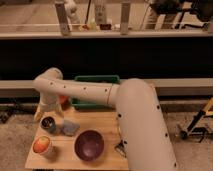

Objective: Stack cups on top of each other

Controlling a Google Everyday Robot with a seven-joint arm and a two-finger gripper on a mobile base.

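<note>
Dark cup (48, 123) sits directly beneath the open gripper (48, 113).

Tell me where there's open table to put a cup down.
Bare wood shows on the table between the green bin and the purple bowl. The left side is crowded: the dark cup, blue cloth and orange-filled cup cluster there, with the gripper over the dark cup.
</note>
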